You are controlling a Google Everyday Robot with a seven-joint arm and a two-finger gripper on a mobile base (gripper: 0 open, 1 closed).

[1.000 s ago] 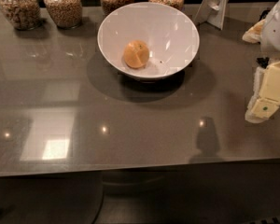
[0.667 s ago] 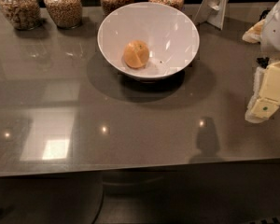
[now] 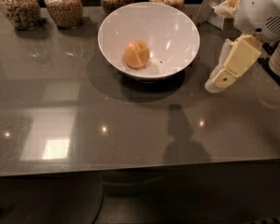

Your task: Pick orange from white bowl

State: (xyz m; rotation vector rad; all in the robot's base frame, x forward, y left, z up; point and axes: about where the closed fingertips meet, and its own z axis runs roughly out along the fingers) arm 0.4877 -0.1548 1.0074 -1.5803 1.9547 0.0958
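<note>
So the orange (image 3: 136, 54) is sitting inside the white bowl (image 3: 179, 27), a bit left of the middle, stem dimple facing up. The bowl's on the dark glossy surface (image 3: 130, 129), with four glass jars of grains (image 3: 64, 4) lined up behind it. The claw (image 3: 221, 76) hangs off to the right of the bowl, pointing down-left, not touching anything. It's wide apart.

Four grain jars (image 3: 63, 6) on grey table (image 3: 130, 139)

The cream-coloured two-finger gripper (image 3: 222, 76) now hangs nearer the large glossy white round bowl (image 3: 173, 26), just beside its right rim, shifted left and slightly up.
</note>
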